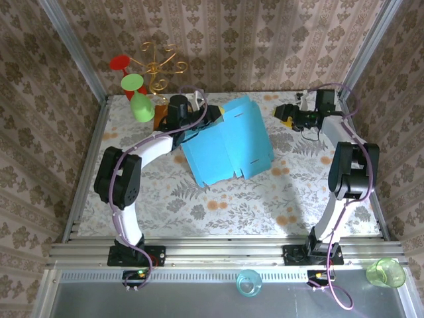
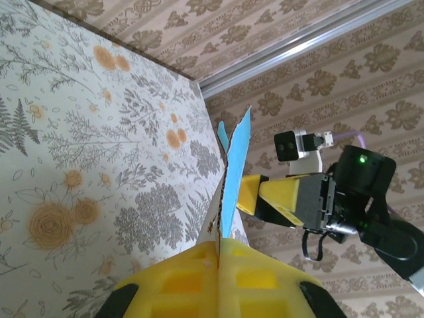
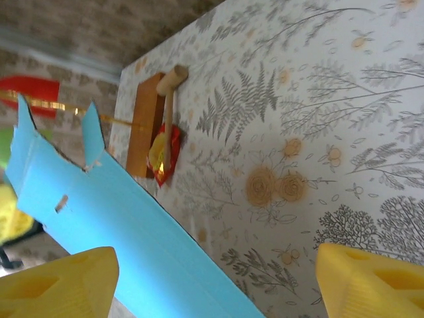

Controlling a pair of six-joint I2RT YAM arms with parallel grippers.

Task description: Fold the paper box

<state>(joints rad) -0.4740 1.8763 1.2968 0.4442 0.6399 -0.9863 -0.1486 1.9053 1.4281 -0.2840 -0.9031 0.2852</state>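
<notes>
Rail (image 1: 225,252), floral tabletop (image 1: 218,205), paper box (image 1: 228,142), papered walls (image 1: 265,40)

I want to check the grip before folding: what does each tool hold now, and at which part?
The left tool pinches the paper box at its edge; the right tool is open, holding nothing.

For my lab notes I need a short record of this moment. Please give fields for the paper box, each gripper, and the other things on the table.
Box: light-blue thin cardboard sheet, creased but not yet folded up, one side raised off the table
Left gripper: shut on the sheet's edge
Right gripper: open, beside the sheet, holding nothing
Also on table: orange-brown wooden board, small wooden mallet, red and yellow packet
Table: floral-patterned surface
</notes>
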